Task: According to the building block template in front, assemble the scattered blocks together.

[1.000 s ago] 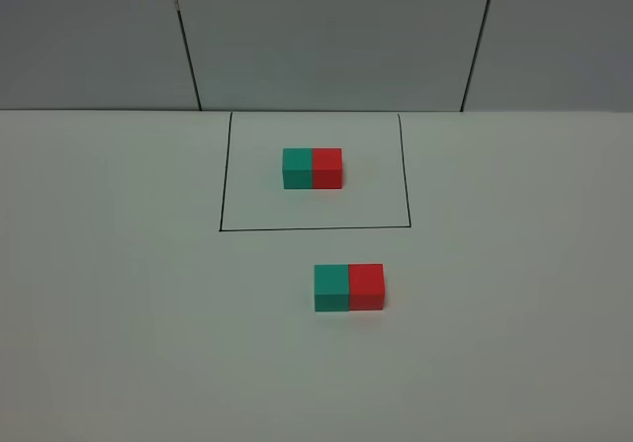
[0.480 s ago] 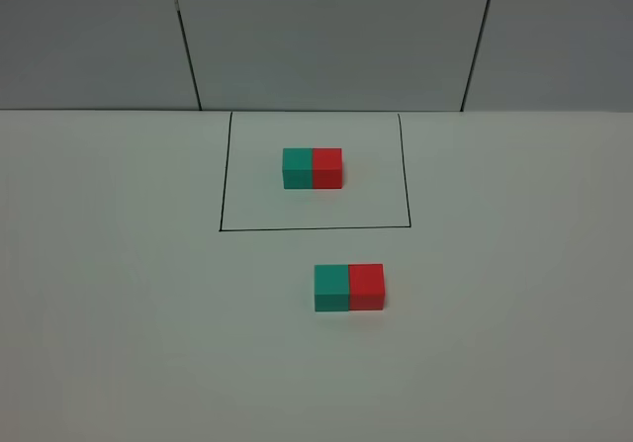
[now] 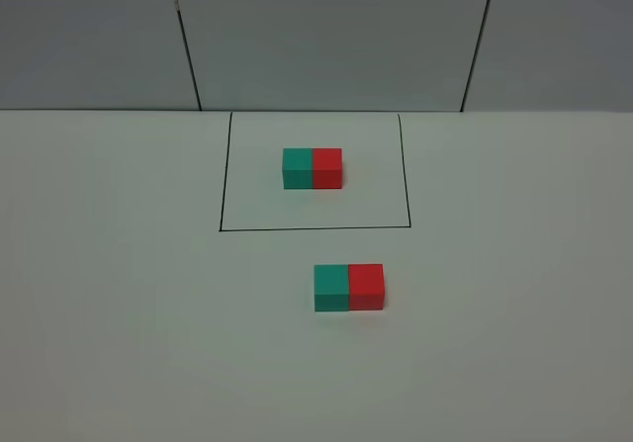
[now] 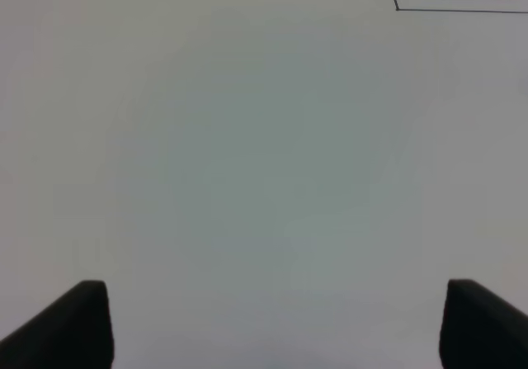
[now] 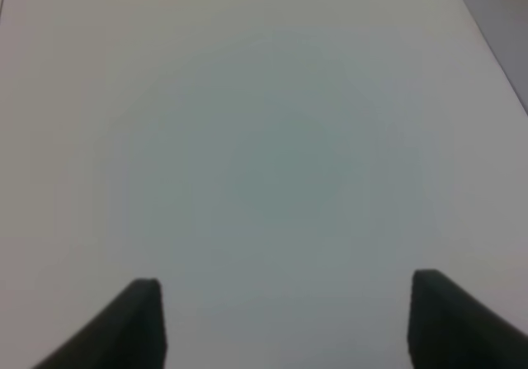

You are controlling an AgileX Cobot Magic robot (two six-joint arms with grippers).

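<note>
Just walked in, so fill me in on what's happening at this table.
Nothing is being handled right now. The template, a green-and-red bar, sits inside the black outline at the back of the table. In front of the outline, the loose green cube and red cube already sit side by side, touching, green on the left as in the template. Both arms are clear of the overhead view; the left gripper and right gripper are open over bare table, holding nothing.

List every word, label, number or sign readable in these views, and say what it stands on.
None: no text shows in any view.
The template pair, the loose green cube and red cube have plain faces.
The only mark is the black drawn rectangle on the table.
</note>
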